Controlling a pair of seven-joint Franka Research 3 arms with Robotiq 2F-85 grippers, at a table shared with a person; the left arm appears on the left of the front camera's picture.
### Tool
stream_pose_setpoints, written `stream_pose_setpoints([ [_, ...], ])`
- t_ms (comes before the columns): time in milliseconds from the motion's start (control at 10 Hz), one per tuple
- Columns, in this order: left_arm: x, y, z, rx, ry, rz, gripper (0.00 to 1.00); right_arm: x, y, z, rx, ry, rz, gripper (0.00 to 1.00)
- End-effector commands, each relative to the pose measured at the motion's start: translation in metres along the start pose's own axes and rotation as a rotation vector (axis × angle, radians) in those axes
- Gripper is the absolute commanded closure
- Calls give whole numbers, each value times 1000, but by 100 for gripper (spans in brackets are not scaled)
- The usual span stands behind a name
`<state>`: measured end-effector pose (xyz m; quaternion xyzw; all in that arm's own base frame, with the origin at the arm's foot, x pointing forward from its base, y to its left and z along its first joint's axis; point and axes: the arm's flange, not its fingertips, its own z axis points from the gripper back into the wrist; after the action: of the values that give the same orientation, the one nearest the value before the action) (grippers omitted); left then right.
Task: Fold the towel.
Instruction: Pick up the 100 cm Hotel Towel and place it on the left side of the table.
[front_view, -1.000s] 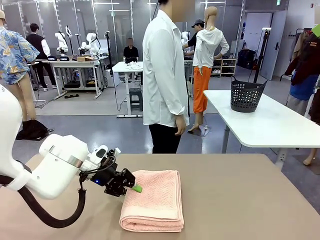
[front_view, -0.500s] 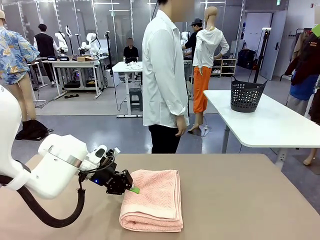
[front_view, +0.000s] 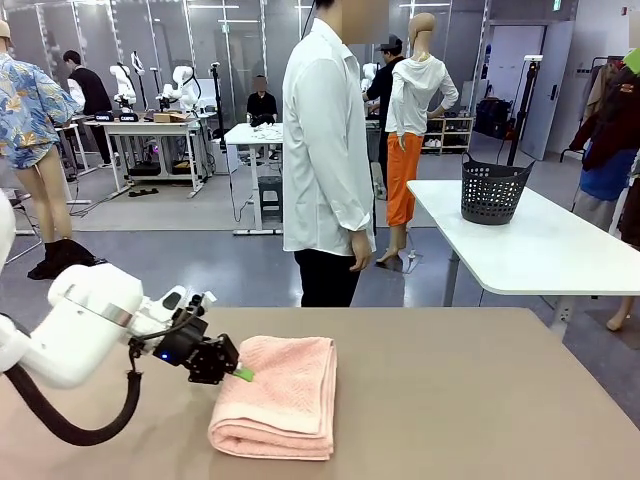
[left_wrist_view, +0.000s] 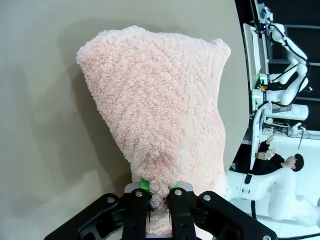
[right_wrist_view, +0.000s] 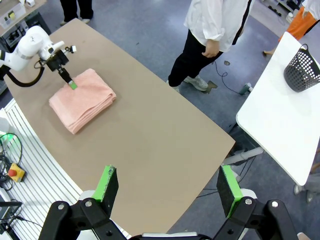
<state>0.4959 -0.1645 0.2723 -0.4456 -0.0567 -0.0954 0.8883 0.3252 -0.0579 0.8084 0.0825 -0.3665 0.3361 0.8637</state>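
The salmon-pink towel (front_view: 275, 395) lies folded into a thick rectangle on the brown table (front_view: 480, 400), left of centre. My left gripper (front_view: 240, 374) comes in low from the left and is shut on the towel's left edge. In the left wrist view its fingers (left_wrist_view: 137, 210) pinch a bunched bit of the towel (left_wrist_view: 160, 100), which stretches away from them. From high above the table, the right wrist view looks down on the towel (right_wrist_view: 82, 98), with my right gripper (right_wrist_view: 168, 186) open and nothing between its green pads.
A person in a white shirt (front_view: 325, 150) stands at the table's far edge, hands down. Behind to the right is a white table (front_view: 560, 250) carrying a dark basket (front_view: 493, 190). The brown table is bare to the right of the towel.
My left gripper has moved left, dragging the folded towel with it. The person has barely shifted.
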Motion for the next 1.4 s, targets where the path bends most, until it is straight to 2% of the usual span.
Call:
stream_pose_setpoints([
  [0, -10, 16, 43, -16, 40, -74, 100, 0, 0, 0, -4, 1, -5, 0],
  [300, -31, 49, 130, 19, 46, -103, 100, 0, 0, 0, -4, 1, -5, 0],
  [600, -50, 97, 223, 59, 23, -93, 100, 0, 0, 0, -4, 1, -5, 0],
  [900, -46, 135, 290, 104, -13, -63, 100, 0, 0, 0, -4, 1, -5, 0],
  [1100, -33, 148, 307, 125, 15, -61, 100, 0, 0, 0, -4, 1, -5, 0],
  [1300, -27, 152, 306, 152, 22, -44, 100, 0, 0, 0, -4, 1, -5, 0],
])
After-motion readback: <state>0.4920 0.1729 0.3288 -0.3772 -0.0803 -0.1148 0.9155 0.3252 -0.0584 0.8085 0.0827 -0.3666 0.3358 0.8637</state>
